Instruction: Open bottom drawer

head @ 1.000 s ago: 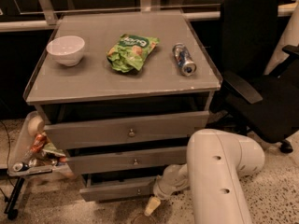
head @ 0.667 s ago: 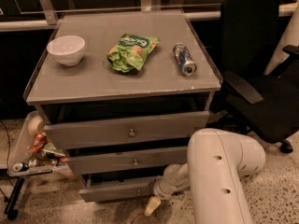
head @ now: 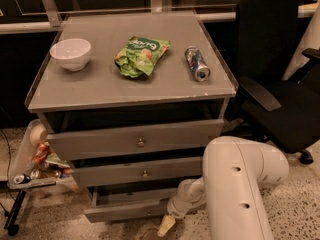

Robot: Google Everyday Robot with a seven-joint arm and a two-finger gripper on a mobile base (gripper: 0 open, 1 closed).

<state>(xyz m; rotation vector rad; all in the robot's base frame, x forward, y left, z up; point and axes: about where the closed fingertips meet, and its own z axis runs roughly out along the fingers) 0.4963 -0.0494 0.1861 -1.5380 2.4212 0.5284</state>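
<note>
Low down, end effector (head: pixel 167 226) beside flat grey bottom drawer (head: pixel 125 212)

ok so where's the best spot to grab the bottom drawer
The small knob mid-front on the bottom drawer, approached straight from the front; its exposed top edge offers another hold. The gripper sits low at its right end.

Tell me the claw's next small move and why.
Probably pull the bottom drawer straight outward a little further: it looks only partly open, a strip of its inside showing, and the claw sits at its front, right of centre.
</note>
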